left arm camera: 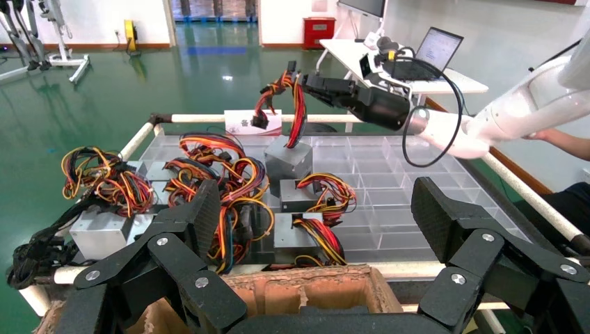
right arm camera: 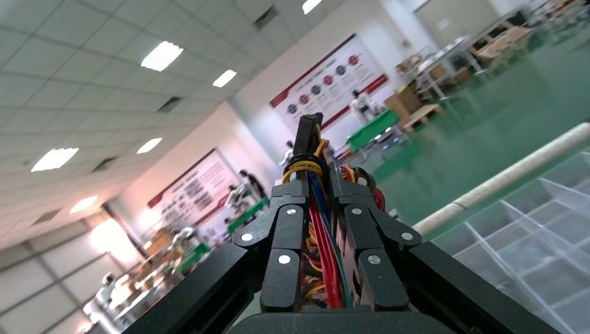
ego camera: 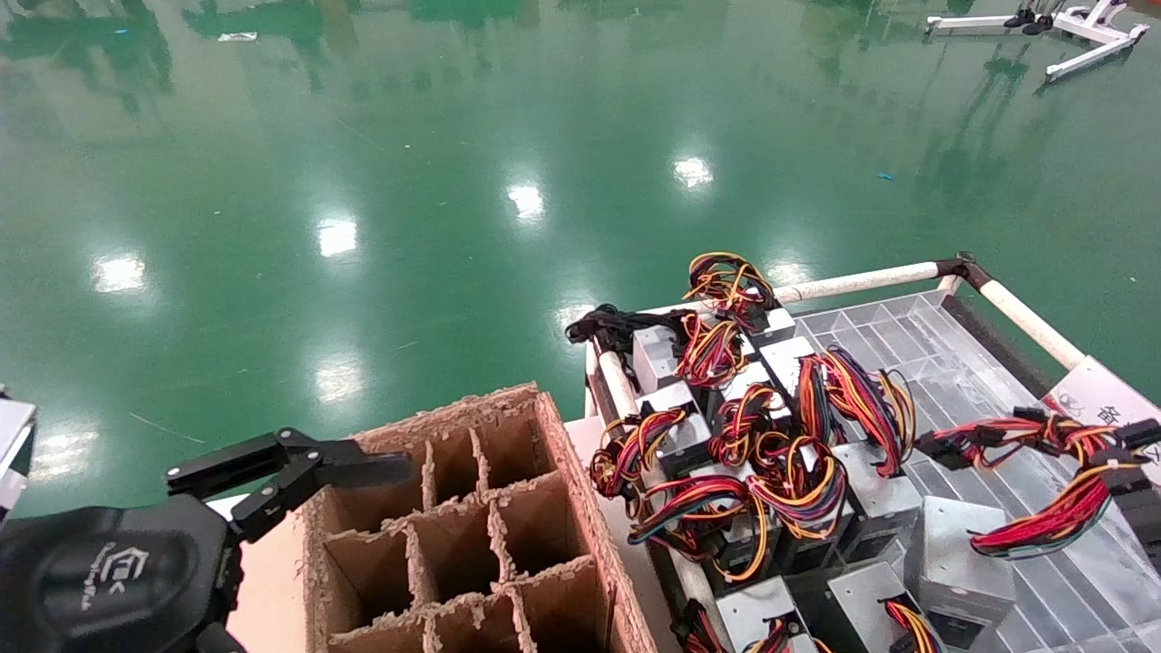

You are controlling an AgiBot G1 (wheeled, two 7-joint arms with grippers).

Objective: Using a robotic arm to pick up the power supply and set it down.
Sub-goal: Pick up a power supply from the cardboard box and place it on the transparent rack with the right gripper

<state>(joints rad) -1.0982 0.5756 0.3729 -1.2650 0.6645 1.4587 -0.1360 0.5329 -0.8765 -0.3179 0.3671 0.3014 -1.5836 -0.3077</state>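
My right gripper (ego camera: pixel 1129 453) (left arm camera: pixel 314 82) (right arm camera: pixel 316 177) is shut on the red, yellow and black cable bundle of a grey power supply (ego camera: pixel 961 549) (left arm camera: pixel 289 158). The box hangs by its wires, tilted, just above the clear gridded tray (ego camera: pixel 907 336) (left arm camera: pixel 389 167). Several more power supplies (ego camera: pixel 689 426) (left arm camera: pixel 104 229) with tangled cables crowd the tray's left part. My left gripper (ego camera: pixel 290 467) (left arm camera: pixel 323 216) is open and holds nothing. It hovers at the far left corner of the divided cardboard box (ego camera: pixel 472 526) (left arm camera: pixel 306 285).
A white pipe rail (ego camera: pixel 862 281) (left arm camera: pixel 209 118) frames the tray. Green floor (ego camera: pixel 408 181) lies beyond. In the left wrist view a white table with a laptop (left arm camera: pixel 435 49) stands behind the tray, and a person's arm (left arm camera: pixel 563 142) shows at the side.
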